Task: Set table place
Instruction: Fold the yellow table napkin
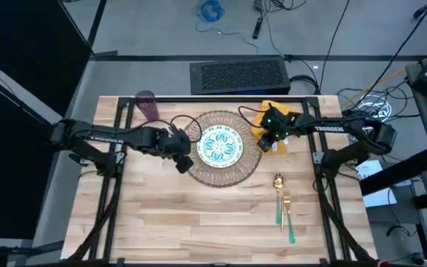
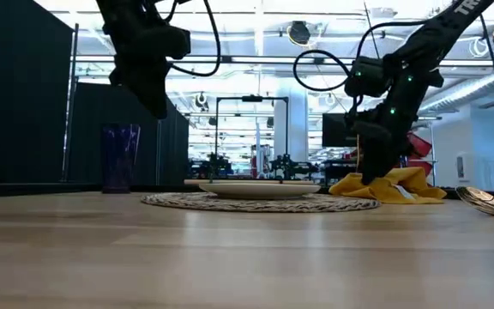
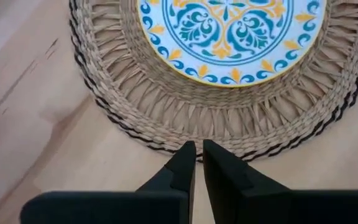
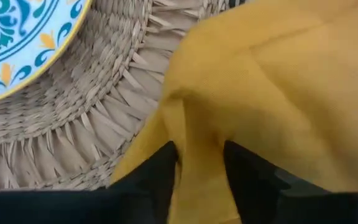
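Note:
The round woven mat (image 1: 221,169) lies mid-table with the teal-patterned plate (image 1: 219,146) resting flat on it. A yellow napkin (image 1: 277,147) lies crumpled at the mat's right rim, and my right gripper (image 4: 197,163) is shut on it. My left gripper (image 3: 197,155) hangs shut well above the mat's left edge (image 3: 166,140), touching nothing. The purple cup (image 1: 147,104) stands upright at the far left. Fork and spoon (image 1: 283,204) lie side by side to the near right. My right gripper pinches a raised fold of the napkin (image 4: 199,134) between its two fingers. The fingers come from above, pointing down. The rest of the cloth lies slack and bunched on the table (image 2: 401,186), one edge against the mat's rim (image 4: 98,124).
A dark box (image 1: 237,75) sits just beyond the table's far edge. Bare wooden planks (image 1: 199,222) stretch across the near half. Black frame bars (image 1: 110,200) run along both sides.

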{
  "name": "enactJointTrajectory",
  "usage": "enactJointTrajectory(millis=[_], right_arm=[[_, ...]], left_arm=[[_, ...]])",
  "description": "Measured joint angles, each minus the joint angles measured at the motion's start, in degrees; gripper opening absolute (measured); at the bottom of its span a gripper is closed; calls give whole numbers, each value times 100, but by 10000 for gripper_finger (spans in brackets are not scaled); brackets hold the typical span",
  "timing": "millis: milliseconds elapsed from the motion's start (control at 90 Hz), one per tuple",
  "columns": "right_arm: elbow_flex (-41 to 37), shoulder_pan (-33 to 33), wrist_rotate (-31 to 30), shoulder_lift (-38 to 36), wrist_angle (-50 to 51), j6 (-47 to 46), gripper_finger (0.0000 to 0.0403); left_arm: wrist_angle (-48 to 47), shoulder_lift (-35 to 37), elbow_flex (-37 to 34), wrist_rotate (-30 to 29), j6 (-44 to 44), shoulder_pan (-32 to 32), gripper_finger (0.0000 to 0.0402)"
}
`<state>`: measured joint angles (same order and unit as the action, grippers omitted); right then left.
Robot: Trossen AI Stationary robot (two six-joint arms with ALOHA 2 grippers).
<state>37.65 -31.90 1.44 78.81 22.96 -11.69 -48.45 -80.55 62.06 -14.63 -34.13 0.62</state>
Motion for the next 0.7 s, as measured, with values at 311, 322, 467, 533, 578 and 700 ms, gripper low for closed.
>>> enactJointTrajectory(millis=[311, 322, 467, 533, 578, 700], right_arm=[[149, 253, 360, -847, 951, 126, 0], [186, 274, 346, -930, 1032, 111, 0], [777, 790, 280, -2044, 1717, -353, 0], [1099, 1277, 284, -2441, 1965, -612, 0], [1308, 1639, 182, -2625, 2056, -799, 0], [1909, 2687, -270, -2824, 2067, -1158, 0]], left_arm=[[834, -4, 240, 269, 426, 206, 17], [838, -4, 254, 266, 457, 217, 17], [1363, -7, 384, 383, 309, 318, 17], [1923, -4, 399, 776, 162, 290, 17], [2244, -4, 400, 1104, 161, 240, 17], [3095, -4, 400, 1562, 163, 88, 17]])
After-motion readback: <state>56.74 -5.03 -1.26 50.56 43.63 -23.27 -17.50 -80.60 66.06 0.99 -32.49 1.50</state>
